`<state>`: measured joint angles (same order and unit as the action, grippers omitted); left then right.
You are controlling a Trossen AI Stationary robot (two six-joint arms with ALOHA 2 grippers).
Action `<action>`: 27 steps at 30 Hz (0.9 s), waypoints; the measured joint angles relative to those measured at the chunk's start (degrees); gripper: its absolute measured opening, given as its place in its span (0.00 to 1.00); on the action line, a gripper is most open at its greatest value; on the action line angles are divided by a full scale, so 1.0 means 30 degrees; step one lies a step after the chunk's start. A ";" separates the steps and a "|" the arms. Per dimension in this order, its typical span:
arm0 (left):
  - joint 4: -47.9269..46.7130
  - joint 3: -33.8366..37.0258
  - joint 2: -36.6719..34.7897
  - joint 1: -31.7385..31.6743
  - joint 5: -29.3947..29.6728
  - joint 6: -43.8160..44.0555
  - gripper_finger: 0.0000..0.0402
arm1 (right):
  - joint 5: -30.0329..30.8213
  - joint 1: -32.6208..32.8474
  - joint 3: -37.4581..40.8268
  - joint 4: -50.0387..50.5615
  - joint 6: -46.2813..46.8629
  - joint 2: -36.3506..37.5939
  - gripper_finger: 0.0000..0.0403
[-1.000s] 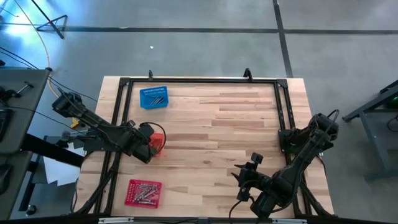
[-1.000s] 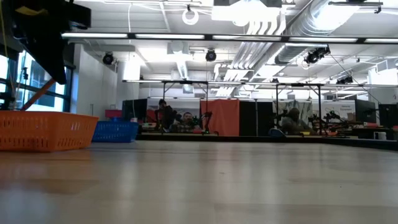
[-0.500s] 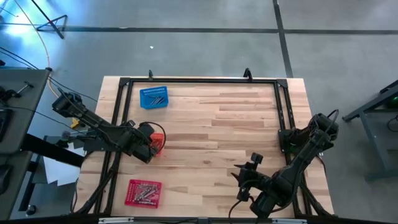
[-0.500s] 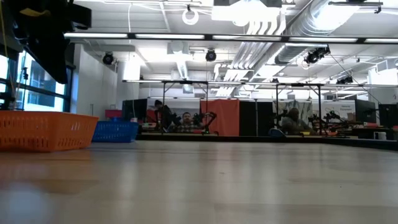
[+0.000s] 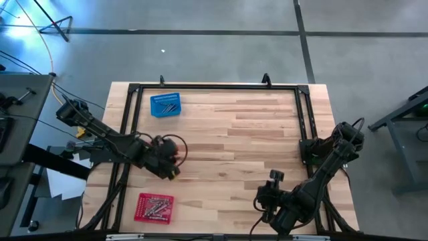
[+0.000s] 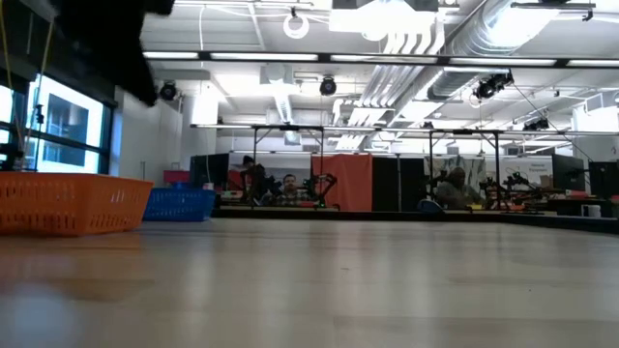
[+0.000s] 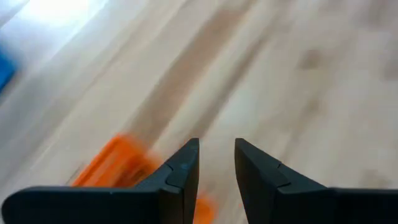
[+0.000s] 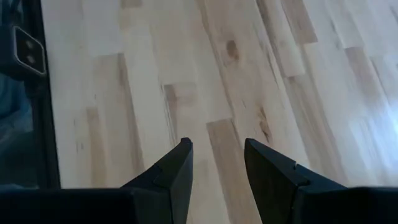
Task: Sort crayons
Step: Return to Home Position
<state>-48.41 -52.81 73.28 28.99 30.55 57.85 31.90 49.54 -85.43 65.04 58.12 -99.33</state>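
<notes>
FINISHED, BY THE LOOK OF IT: the crayons (image 5: 165, 104) are seen only in baskets set down the left side of the table (image 5: 254, 134), a few in the blue basket (image 6: 181, 203) at the far end and a heap in the red basket (image 5: 139, 199) at the near end. Between them the orange basket (image 6: 68, 205) is largely covered in the high view by the left gripper (image 7: 216, 146), which is moving away well above it, fingers parted by a narrow gap and nothing gripped. What that basket holds cannot be made out. No loose crayon is seen on the bare wood. All three baskets lie nearer the left arm. Well apart, at the near right, the right gripper (image 8: 217, 144) is held over bare planks, its fingers set wider and likewise holding nothing. No pick is judged to be left, only the rest of the retreat from the orange basket.
</notes>
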 joint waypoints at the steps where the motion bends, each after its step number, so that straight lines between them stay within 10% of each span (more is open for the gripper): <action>1: 0.1060 -0.0047 0.0000 0.0030 -0.0018 -0.1155 0.22 | 0.0029 0.0000 0.0000 0.0101 -0.0055 0.0000 0.35; 19: 0.9578 -0.0111 0.0007 0.0277 -0.4126 -0.2642 0.22 | -0.1109 -0.0143 0.0000 0.0594 0.1489 -0.0007 0.35; 27: 1.1941 -0.0111 0.0007 0.0060 -0.2045 -0.3811 0.22 | -0.1376 -0.0138 0.0000 0.0357 0.0972 -0.0007 0.35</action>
<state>-12.59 -53.15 73.30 29.17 24.42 46.41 27.77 49.12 -85.43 66.12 61.04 -99.35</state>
